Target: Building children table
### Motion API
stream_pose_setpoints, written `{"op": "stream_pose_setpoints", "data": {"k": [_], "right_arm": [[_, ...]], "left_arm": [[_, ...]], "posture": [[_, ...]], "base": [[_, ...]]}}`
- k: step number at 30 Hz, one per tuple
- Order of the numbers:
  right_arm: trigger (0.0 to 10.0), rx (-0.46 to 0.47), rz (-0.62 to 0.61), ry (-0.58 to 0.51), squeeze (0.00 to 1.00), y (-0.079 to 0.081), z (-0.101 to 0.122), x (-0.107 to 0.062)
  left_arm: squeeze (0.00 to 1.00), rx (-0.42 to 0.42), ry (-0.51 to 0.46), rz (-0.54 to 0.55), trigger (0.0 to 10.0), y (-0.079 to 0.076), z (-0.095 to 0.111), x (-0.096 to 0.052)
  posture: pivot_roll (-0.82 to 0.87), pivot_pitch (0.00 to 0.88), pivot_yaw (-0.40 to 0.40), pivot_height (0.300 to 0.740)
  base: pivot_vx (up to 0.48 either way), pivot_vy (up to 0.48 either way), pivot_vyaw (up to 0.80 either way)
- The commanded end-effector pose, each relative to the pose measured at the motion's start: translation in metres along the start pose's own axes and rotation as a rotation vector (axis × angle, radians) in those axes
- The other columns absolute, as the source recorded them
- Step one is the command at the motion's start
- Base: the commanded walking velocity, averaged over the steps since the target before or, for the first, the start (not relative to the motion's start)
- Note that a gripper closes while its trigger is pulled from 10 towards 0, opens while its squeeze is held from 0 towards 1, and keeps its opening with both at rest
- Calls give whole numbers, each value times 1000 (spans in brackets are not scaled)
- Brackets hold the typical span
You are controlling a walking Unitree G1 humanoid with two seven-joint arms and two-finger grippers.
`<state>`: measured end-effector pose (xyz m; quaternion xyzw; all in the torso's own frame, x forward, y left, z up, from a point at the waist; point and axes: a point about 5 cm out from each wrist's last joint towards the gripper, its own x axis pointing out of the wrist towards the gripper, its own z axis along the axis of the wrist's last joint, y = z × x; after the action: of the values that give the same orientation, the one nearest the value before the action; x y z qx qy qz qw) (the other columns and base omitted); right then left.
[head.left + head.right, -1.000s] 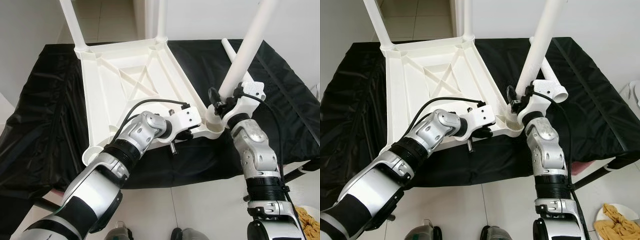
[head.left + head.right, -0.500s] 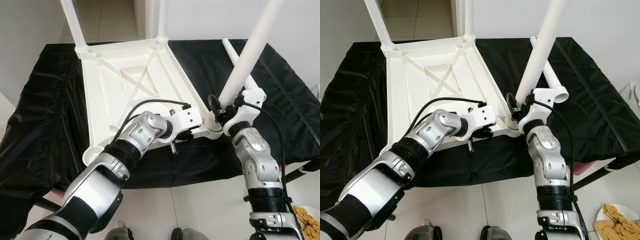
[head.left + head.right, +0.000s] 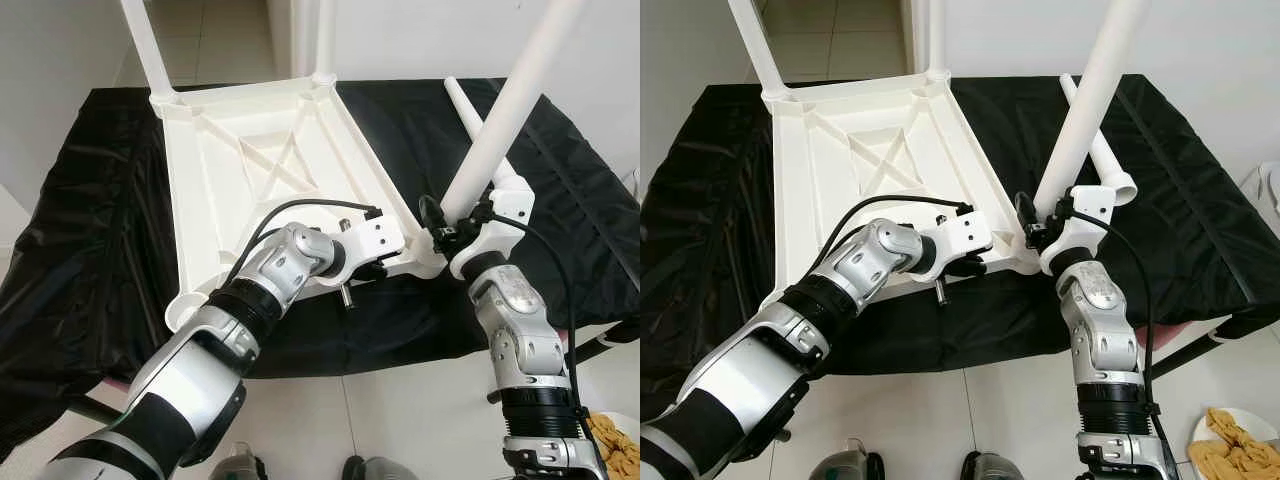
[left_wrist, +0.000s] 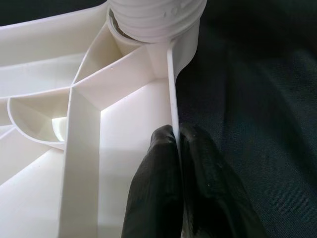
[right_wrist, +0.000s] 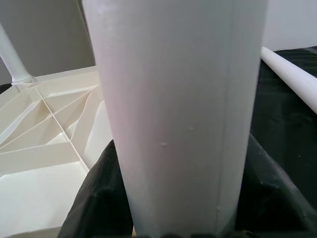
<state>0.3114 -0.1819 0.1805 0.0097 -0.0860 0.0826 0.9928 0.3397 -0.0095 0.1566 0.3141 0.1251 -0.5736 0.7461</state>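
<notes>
A white plastic tabletop point(image 3: 260, 170) lies upside down on a black-draped table point(image 3: 90, 250). Two white legs point(image 3: 145, 50) stand in its far corner sockets. My left gripper point(image 4: 176, 144) is shut on the tabletop's thin rim, close to the near right corner socket point(image 4: 153, 20). My right gripper point(image 3: 452, 212) is shut on a third white leg point(image 3: 500, 110), which leans up to the right with its lower end at that socket. In the right wrist view the leg point(image 5: 178, 99) sits between the black fingers point(image 5: 94, 198). A loose leg point(image 3: 1102, 150) lies on the cloth behind.
The draped table ends just before my body, with white floor tiles below. A bowl with a crumpled cloth sits on the floor at the lower right. A white wall runs behind the table.
The leg in my right gripper has leaned further to the right, and the right wrist has shifted slightly right and down. The left gripper has stayed on the rim.
</notes>
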Motion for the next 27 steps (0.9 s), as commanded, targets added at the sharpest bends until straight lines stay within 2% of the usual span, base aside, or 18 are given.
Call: {"op": "stream_pose_setpoints", "data": {"k": [1,10,14,19,22,25,27], "right_arm": [[10000,8,-44,75,0,-8,-16,-6],[10000,15,-88,103,0,-14,-24,-3],[10000,-23,-110,135,0,-17,-30,-3],[10000,-80,-73,135,0,-16,-29,-3],[10000,-80,-73,135,0,-16,-29,-3],[10000,-125,1,132,0,-7,-29,-2],[10000,-125,1,132,0,-7,-29,-2]], "left_arm": [[0,14,48,98,10000,7,-8,-4],[0,22,47,97,10000,8,-7,-5],[0,25,48,101,10000,10,-7,-6],[0,28,48,102,10000,10,-6,-6],[0,28,48,102,10000,10,-6,-6],[0,29,48,103,10000,10,-6,-6],[0,29,48,103,10000,10,-6,-6]], "posture": [[-12,70,27,740],[-6,67,31,740],[-4,66,30,740],[-6,68,30,740],[-6,68,30,740],[-5,70,30,740],[-5,70,30,740]], "base": [[0,0,0],[0,0,0],[0,0,0],[0,0,0],[0,0,0],[0,0,0],[0,0,0]]}}
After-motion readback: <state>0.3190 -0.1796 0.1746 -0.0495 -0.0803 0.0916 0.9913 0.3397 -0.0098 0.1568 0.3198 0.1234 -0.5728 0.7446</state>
